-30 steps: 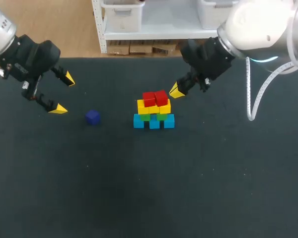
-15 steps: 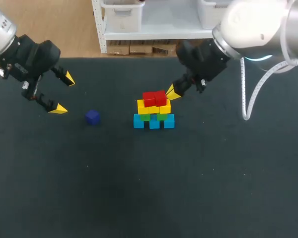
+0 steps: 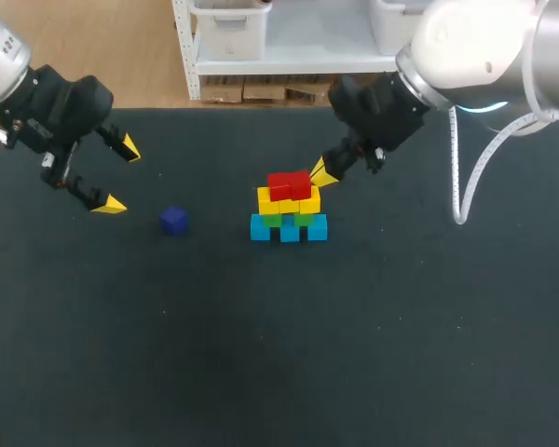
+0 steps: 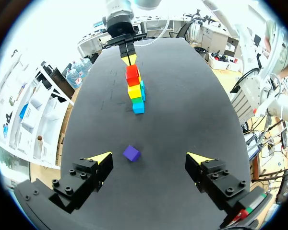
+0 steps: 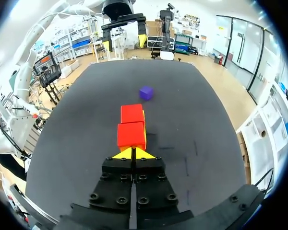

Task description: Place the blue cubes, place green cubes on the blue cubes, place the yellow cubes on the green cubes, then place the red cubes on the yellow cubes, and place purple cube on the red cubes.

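We list one tiered stack (image 3: 289, 207) of small plain cubes: light blue cubes (image 3: 260, 229) in the bottom row, green cubes (image 3: 274, 221) on them, yellow cubes (image 3: 268, 201) above, and two red cubes (image 3: 291, 184) side by side on top. We list one dark purple cube (image 3: 174, 220), lying flat by itself, well apart from the stack.

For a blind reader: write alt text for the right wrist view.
The shut right pincer points at the nearer of two red cubes. Beyond, a purple cube lies on the black table, and the left pincer hangs open farther off.
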### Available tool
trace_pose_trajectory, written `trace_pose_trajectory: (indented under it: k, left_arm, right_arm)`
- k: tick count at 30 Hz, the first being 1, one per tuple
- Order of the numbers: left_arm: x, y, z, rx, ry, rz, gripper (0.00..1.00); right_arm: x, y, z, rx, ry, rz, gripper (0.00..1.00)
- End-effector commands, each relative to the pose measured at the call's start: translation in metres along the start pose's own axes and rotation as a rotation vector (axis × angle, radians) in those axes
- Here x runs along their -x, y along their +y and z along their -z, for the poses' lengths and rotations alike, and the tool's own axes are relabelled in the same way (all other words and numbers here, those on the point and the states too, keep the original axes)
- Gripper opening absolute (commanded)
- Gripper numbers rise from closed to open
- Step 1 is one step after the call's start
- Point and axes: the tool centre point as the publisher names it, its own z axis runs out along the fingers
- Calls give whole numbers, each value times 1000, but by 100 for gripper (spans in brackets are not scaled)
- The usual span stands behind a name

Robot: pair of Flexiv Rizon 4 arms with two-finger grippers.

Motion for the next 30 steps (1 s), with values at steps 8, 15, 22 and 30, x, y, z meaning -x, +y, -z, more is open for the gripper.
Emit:
trace_pose_trajectory:
  k: [8,15,22,30]
  left_arm:
    - [-2,1,-1,-1,-4,-4,100]
    - [-2,1,-1,-1,-4,-4,100]
    - [-2,1,-1,-1,-4,-4,100]
    - [-2,1,-1,-1,-4,-4,100]
  right_arm:
    - [-16,-7,23,-44,1,6,0]
    - [-31,-10,53,-84,-127,78,100]
    - [-48,5,82,-201,-187,96,100]
    - [-72,28,98,-317,-212,6,100]
